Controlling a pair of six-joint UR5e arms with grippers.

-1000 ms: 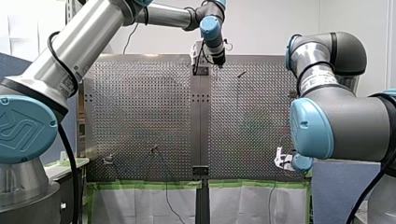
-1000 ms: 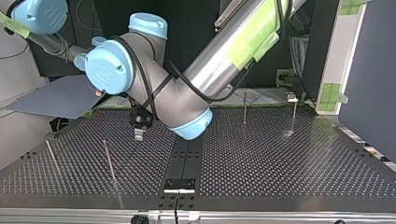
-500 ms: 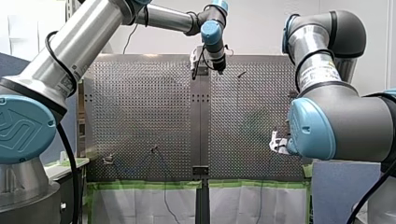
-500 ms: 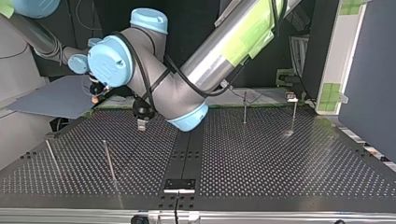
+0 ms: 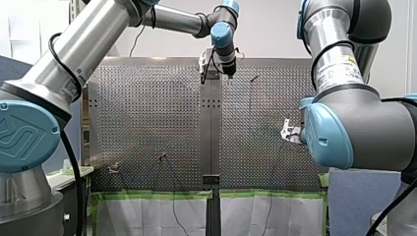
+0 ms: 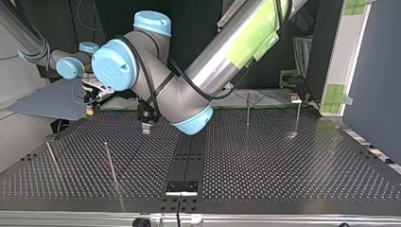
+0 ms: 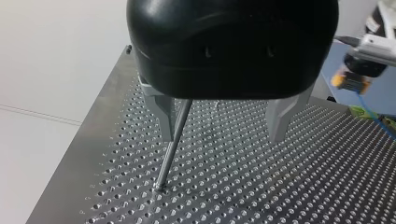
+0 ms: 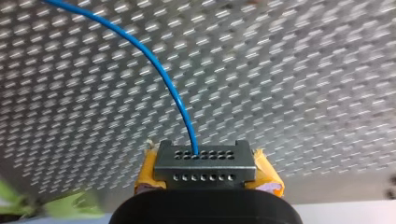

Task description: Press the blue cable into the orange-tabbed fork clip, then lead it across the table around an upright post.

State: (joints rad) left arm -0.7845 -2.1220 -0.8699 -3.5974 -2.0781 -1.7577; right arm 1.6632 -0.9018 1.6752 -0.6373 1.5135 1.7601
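In the right wrist view my right gripper (image 8: 205, 163), with yellow pads (image 8: 267, 173), holds a grey block with holes; from it comes the thin blue cable (image 8: 154, 60), which curves away over the perforated plate. In the top view this gripper (image 6: 90, 108) hangs at the table's far left edge. My left gripper (image 7: 223, 122) is open with nothing between its metal fingers (image 7: 280, 116), low over the plate near the middle seam (image 6: 145, 127). An upright post (image 7: 170, 149) stands just ahead of it, close to one finger. A small clip fixture (image 6: 295, 98) sits at the top view's far right; its tab colour is not clear.
More thin posts stand on the table (image 6: 265, 161) at the top view's near left (image 6: 110, 163), far left (image 6: 52, 158) and far middle-right (image 6: 247, 109). A dark seam plate (image 6: 189, 156) runs down the middle. A blue-grey board (image 6: 52, 101) lies beyond the far left edge.
My right arm has lifted and carried its gripper with the cable up from the front view's near right edge over the table. My left gripper has barely shifted.
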